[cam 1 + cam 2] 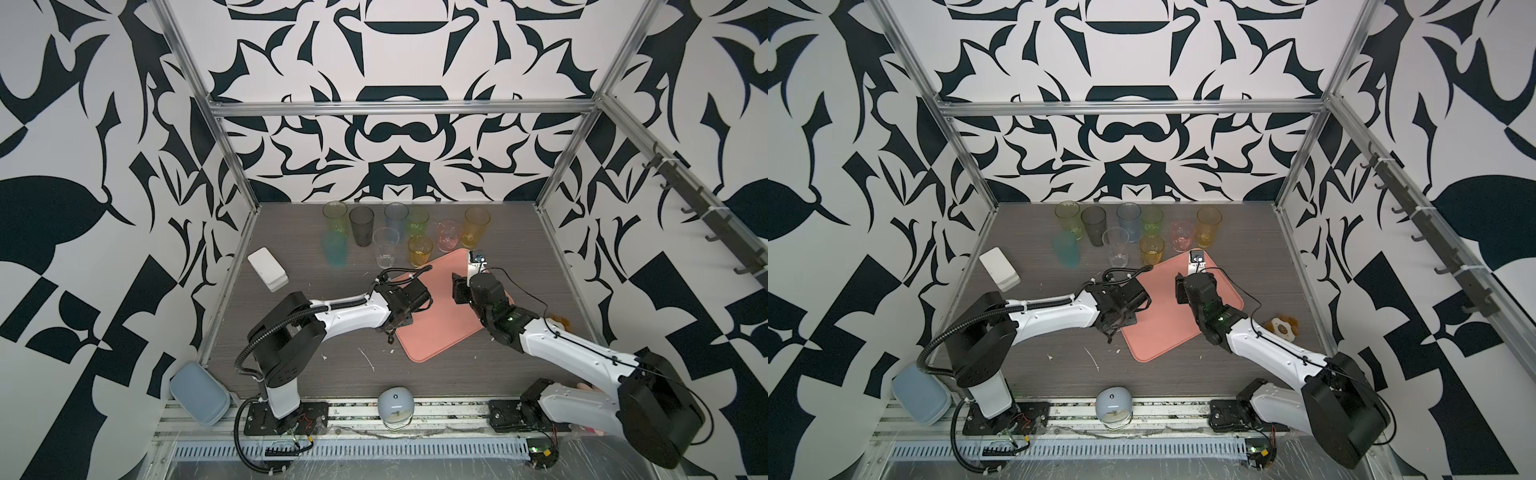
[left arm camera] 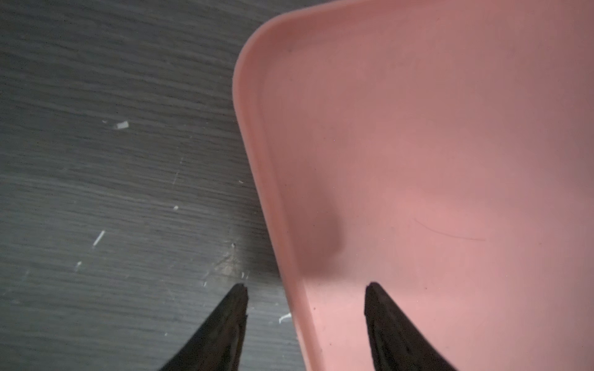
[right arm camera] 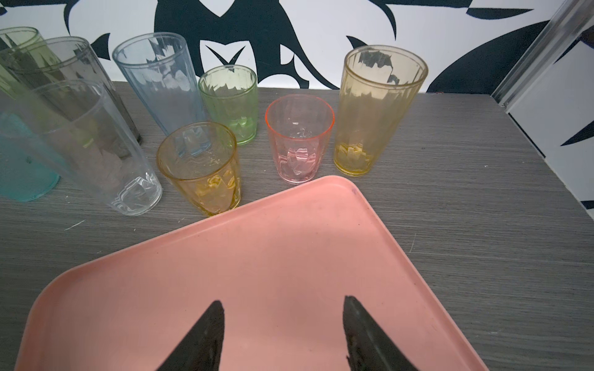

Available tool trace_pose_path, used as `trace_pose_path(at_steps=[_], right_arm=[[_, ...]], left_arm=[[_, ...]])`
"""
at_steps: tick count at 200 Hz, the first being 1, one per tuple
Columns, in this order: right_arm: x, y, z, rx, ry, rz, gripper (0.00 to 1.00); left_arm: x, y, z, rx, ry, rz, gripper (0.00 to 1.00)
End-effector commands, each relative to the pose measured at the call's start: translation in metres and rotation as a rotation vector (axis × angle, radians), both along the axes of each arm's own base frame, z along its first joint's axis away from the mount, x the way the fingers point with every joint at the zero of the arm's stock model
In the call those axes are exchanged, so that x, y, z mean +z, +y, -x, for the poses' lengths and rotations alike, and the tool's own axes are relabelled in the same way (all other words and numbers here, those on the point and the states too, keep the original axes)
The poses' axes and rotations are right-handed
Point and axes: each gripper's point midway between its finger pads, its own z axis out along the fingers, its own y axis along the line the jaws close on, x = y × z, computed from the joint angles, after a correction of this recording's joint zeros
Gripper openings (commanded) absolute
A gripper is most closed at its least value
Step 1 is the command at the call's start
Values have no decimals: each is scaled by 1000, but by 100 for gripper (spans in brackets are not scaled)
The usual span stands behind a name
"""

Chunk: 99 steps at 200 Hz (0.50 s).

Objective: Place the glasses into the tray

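Your tray [image 1: 436, 332] lies just below the centre of both top views, turned at an angle on the table [image 1: 316, 365]. Its pink floor is bare, with not one tumbler in it.

The glasses [image 1: 1128, 222] are bunched above it in the frame, near the back wall, every one upright. In a top view, left to right along the back, you have the yellow-green glass [image 1: 335, 216], smoky grey glass [image 1: 361, 226], blue glass [image 1: 396, 216], green glass [image 1: 417, 222], pink glass [image 1: 448, 237] and tall yellow glass [image 1: 476, 228].

In front of those stand the teal glass [image 1: 334, 249], which is blurred, the clear glass [image 1: 385, 249] and the amber glass [image 1: 419, 251]. Amber is just beside the tray's far edge, and pink is just beside its far corner.

Your left gripper [image 2: 307, 286] is down at the tray's left edge. The wrist camera shows its fingers set moderately apart, one tip over the table and one over the tray floor, with the rim running between them. Nothing is clamped, and I cannot tell whether either tip touches.

Your right gripper [image 3: 283, 300] hovers over the tray's upper right part, pointing at the glasses. Its jaws are parted with only pink floor between them.

A white box [image 1: 268, 274] sits on the table's left side, and the dome gadget [image 1: 395, 405] is at the bottom centre.
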Motion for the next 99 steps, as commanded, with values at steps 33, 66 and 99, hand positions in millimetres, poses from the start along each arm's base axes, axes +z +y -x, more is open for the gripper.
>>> trace_pose_path(at_steps=[33, 66, 99], right_arm=[[7, 2, -8, -23, -24, -13, 62], [5, 3, -9, -22, -16, -9, 62], [2, 5, -10, -15, -5, -9, 62]], left_arm=[[-13, 7, 11, 11, 43, -20, 46], [-18, 8, 13, 12, 53, -13, 40], [-22, 9, 15, 12, 62, -13, 34]])
